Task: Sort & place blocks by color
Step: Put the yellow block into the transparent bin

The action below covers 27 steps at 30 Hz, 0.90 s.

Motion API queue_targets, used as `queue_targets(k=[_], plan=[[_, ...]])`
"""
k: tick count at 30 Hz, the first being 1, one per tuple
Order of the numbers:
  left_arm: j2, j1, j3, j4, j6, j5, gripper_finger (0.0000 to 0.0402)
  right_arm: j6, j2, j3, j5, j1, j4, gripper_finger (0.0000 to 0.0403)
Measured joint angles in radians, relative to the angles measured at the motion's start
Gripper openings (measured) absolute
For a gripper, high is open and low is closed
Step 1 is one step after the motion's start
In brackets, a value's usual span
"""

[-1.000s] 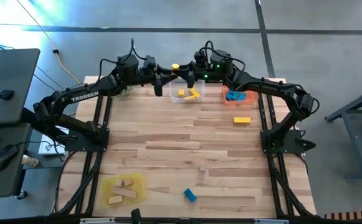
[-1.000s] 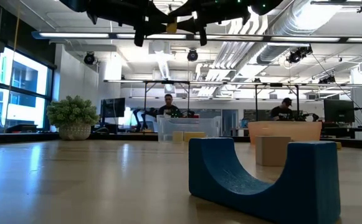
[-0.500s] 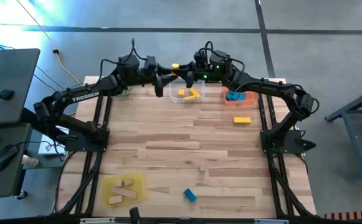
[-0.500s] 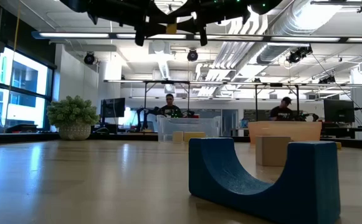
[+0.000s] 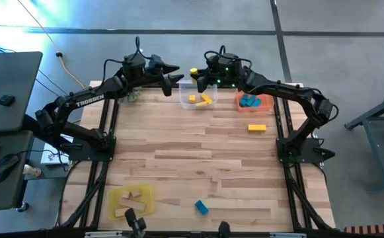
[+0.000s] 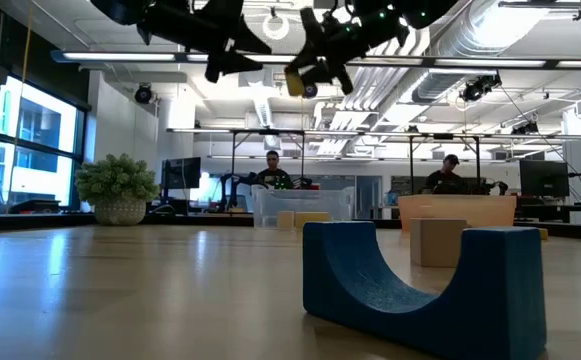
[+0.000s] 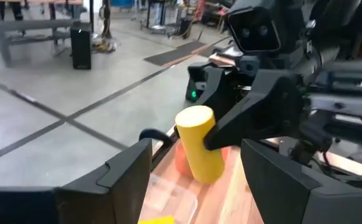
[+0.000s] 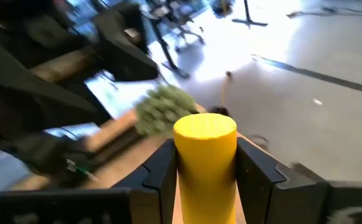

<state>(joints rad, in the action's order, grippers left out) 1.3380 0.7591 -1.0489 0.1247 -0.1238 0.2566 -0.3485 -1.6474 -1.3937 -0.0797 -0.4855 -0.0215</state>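
A yellow cylinder block (image 5: 193,71) is held high over the table's far edge by my right gripper (image 5: 199,74), which is shut on it. It also shows in the low view (image 6: 295,82). My left gripper (image 5: 176,74) stands open just to the left of the cylinder (image 7: 199,143) and touches nothing. Below them, yellow blocks lie in a clear tray (image 5: 186,100) and blue blocks in an orange tray (image 5: 264,106). A yellow bar (image 5: 256,127) and a blue arch block (image 5: 201,207) lie on the table. Plain wood blocks lie in a yellow tray (image 5: 115,198). My right gripper pinches the cylinder's round side (image 8: 205,168) between its two fingers (image 8: 162,171). The fingers come about level from the table's right and lie across it (image 7: 227,127). The cylinder stands nearly upright, a little tilted, lifted clear above the clear tray's far side.
A green spiky plant (image 5: 131,96) stands at the far left corner, near my left arm. The blue arch (image 6: 420,285) sits close to the near edge. The middle of the wooden table (image 5: 192,158) is bare boards.
My left gripper has opened, let go of the yellow cylinder and drawn back toward the table's left. My right gripper keeps the cylinder, has tipped it and has sunk slightly with it.
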Motion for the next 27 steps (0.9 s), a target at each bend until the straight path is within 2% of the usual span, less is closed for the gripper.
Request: queue_targets(k=[4, 17, 27], plan=[[0.0, 0.028, 0.0, -0.043, -0.003, 0.001, 0.0236, 0.017, -0.023, 0.0, 0.028, -0.026, -0.06, 0.0107], [0.0, 0.032, 0.0, -0.204, 0.054, 0.004, 0.0236, -0.014, -0.242, 0.0, 0.021, -0.037, -0.071, 0.0106], [0.0, 0.03, 0.0, -0.35, 0.112, 0.002, 0.0236, -0.01, -0.305, 0.0, 0.106, -0.039, -0.133, 0.0106]])
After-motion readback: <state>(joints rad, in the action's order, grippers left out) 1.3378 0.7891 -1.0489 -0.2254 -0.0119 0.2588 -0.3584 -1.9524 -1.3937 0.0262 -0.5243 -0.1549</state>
